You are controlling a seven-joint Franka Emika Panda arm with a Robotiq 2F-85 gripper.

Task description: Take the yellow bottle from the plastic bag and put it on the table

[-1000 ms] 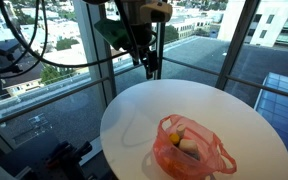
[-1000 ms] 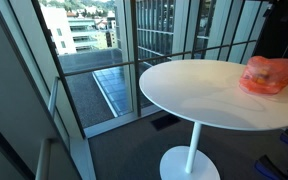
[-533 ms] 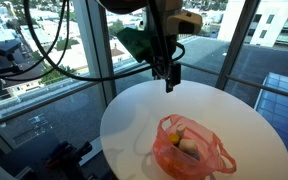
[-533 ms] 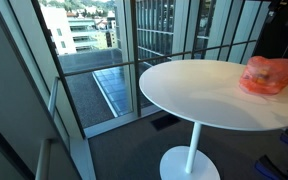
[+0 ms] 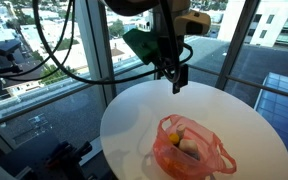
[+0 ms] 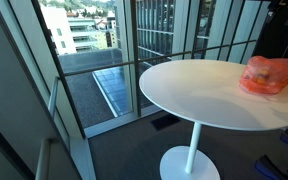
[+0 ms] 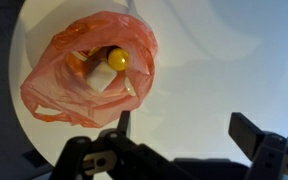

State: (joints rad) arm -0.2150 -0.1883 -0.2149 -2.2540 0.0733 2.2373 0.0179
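A pink plastic bag [image 5: 188, 148] lies open on the round white table [image 5: 244, 130]; it also shows in an exterior view [image 6: 267, 75] and in the wrist view [image 7: 84, 70]. Inside it the yellow bottle [image 7: 116, 59] shows its yellow cap next to a white item; it shows as a yellow spot in an exterior view [image 5: 177, 132]. My gripper [image 5: 178, 82] hangs open and empty above the table's far side, short of the bag. In the wrist view its fingers [image 7: 184, 130] are wide apart over bare table.
The table stands on a single pedestal [image 6: 192, 155] beside tall windows with black frames [image 5: 94, 60]. Black cables [image 5: 44, 50] hang from the arm. A railing [image 6: 54, 110] runs along the window.
My gripper has moved right and lower, toward the table and the bag. The bag and bottle have not moved.
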